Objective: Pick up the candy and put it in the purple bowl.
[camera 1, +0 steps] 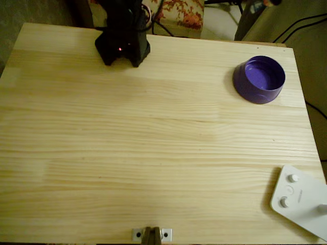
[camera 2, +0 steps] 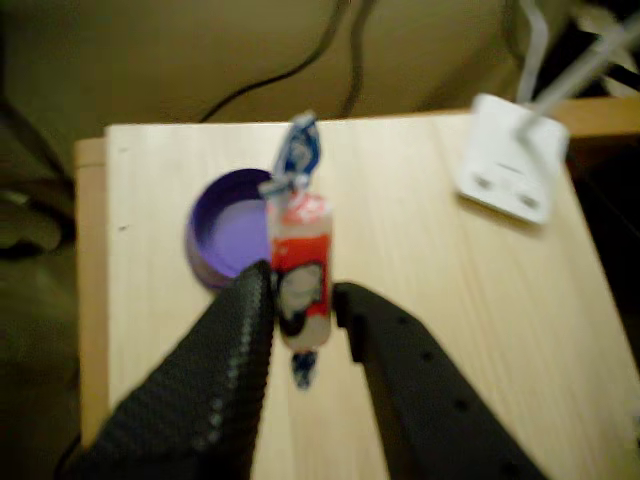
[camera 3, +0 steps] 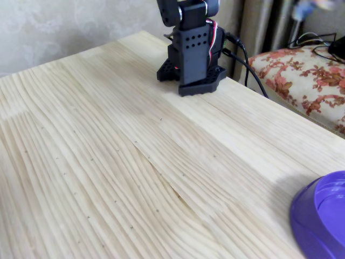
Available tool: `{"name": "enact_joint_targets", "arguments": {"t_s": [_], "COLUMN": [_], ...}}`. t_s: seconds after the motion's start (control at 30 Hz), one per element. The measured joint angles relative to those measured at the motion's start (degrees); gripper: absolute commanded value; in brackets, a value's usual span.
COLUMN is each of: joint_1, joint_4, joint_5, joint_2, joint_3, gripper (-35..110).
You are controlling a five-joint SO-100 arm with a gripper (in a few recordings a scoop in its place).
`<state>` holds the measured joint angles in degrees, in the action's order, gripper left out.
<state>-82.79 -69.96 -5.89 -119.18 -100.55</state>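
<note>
In the wrist view the candy (camera 2: 300,275) is pinched upright between the black fingers of the gripper (camera 2: 303,312), high above the table (camera 2: 450,330), the purple bowl (camera 2: 232,228) seen just behind it. Its wrapper print is too blurred to be read.

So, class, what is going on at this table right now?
In the wrist view the robot's hand holds the candy between its fingers, lifted above the wooden table. The purple bowl sits near a table corner with nothing in it, so the candy has yet to be dropped in.
</note>
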Motion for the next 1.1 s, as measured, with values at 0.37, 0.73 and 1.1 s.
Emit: {"name": "enact_joint_targets", "arguments": {"t_s": [0.37,0.73,1.1], "joint_1": [-5.4,-5.7,-4.8], "joint_4": [3.4,3.1,3.1], "joint_5": [-0.5,-0.8,-0.8], "joint_2": [22.7,43.4,51.2], "joint_3": [8.1,23.5,28.0], "gripper": [0,0,8]}}
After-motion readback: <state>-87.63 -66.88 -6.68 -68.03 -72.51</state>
